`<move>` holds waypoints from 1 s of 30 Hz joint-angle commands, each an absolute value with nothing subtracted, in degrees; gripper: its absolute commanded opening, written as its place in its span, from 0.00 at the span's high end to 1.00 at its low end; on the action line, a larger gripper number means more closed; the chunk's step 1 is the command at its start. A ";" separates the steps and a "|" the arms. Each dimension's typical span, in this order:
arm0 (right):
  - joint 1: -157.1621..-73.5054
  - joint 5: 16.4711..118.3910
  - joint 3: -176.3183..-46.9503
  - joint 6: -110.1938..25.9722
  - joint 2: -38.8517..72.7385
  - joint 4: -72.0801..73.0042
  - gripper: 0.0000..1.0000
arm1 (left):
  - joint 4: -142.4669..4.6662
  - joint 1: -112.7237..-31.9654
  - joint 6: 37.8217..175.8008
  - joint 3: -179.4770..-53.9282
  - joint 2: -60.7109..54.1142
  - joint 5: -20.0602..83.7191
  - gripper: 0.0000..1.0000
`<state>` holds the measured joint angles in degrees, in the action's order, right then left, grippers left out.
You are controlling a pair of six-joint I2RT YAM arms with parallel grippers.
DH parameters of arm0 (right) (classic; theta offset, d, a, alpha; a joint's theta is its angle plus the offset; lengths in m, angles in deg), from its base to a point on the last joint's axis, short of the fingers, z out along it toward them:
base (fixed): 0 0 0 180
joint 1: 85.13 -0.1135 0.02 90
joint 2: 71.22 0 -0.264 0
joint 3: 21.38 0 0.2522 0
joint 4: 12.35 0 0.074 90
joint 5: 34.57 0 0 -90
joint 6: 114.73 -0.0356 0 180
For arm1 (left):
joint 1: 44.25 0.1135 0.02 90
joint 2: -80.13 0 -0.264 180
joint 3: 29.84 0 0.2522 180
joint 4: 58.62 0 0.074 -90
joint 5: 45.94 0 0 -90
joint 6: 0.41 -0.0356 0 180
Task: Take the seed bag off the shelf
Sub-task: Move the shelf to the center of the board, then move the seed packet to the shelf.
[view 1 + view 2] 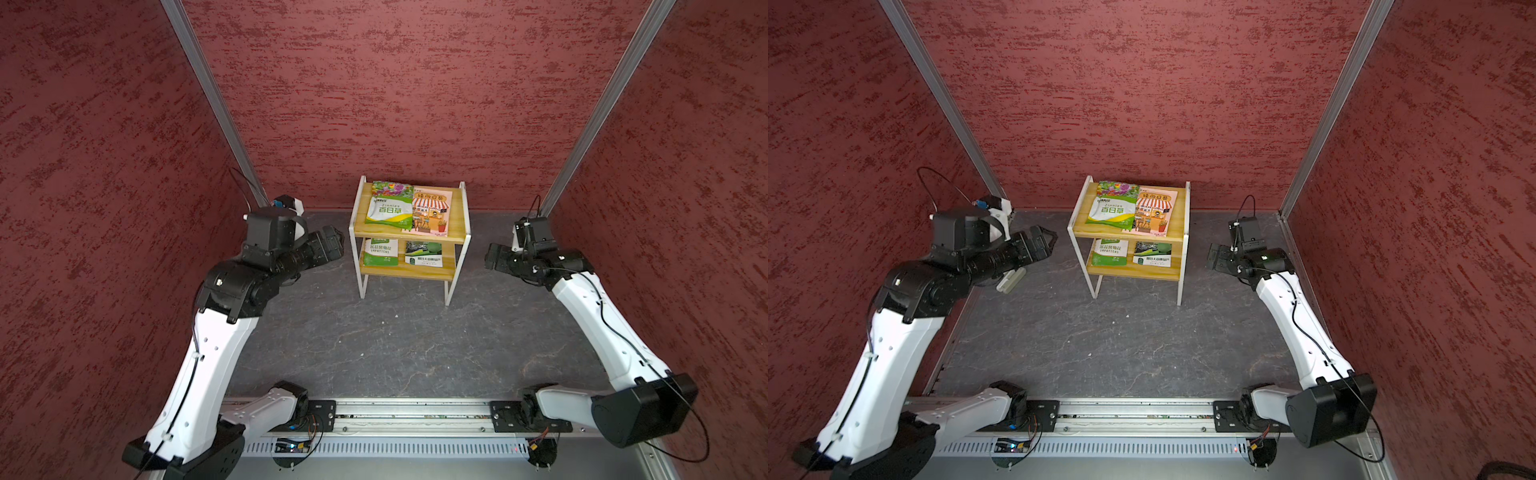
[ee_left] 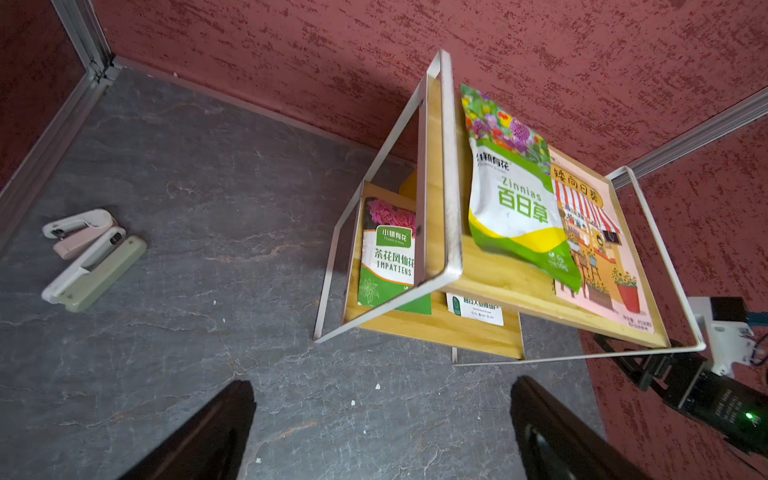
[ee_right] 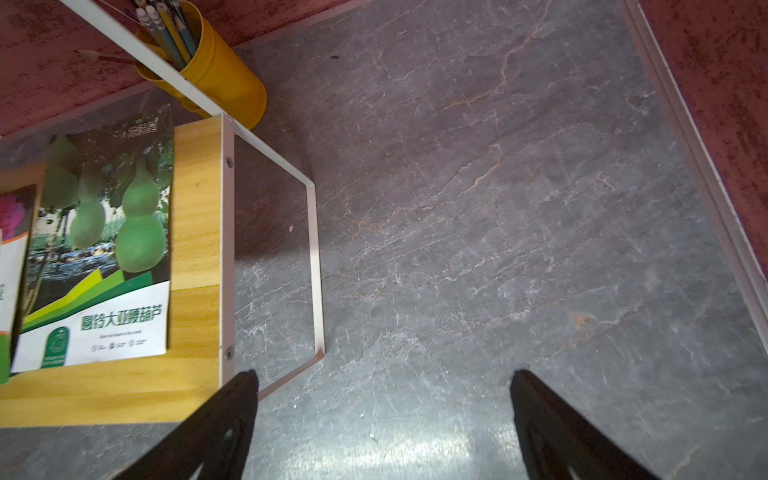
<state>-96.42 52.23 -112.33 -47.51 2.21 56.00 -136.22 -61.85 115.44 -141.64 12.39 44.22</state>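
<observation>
While the Zinnias seed bag (image 1: pixel 390 208) lies atop the shelf (image 1: pixel 456 210), the left gripper (image 1: pixel 1052 243) and right gripper (image 1: pixel 1214 258) flank it, untouching; jaws apart.

Soft, even light falls from overhead, and both top views are moderately bright. The shelf (image 1: pixel 456 212) casts only a faint shadow on the grey floor (image 1: pixel 399 345) beneath it. In the right wrist view a pale glare streaks the floor beside the shelf, and the gourd packet (image 3: pixel 99 249) on its lower board looks slightly soft. Wide lenses bow the shelf's white frame in the left wrist view and splay the wall posts (image 1: pixel 216 95) either side of it.
</observation>
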 commanded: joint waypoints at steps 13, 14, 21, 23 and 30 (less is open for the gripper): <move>-96.63 63.63 -143.91 -53.99 14.72 72.65 0.02 | -155.46 -57.29 105.14 -185.72 -21.57 26.16 0.00; -96.77 63.22 -144.28 -53.75 14.55 73.56 0.02 | -155.23 -57.63 104.67 -184.74 -21.79 25.16 0.00; -97.08 62.64 -141.24 -54.24 10.26 75.58 0.02 | -156.06 -59.05 102.65 -183.60 -24.55 22.91 0.00; -97.22 62.57 -139.73 -54.74 8.94 75.36 0.02 | -157.26 -59.09 102.35 -184.15 -25.61 23.92 0.00; -98.06 62.82 -135.77 -55.40 6.76 74.46 0.02 | -156.36 -59.10 101.48 -184.19 -28.18 28.23 0.00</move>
<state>-97.49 62.77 -137.05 -54.72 7.28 74.36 -156.56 -59.03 103.18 -183.47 -27.29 26.17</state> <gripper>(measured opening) 0.983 0.996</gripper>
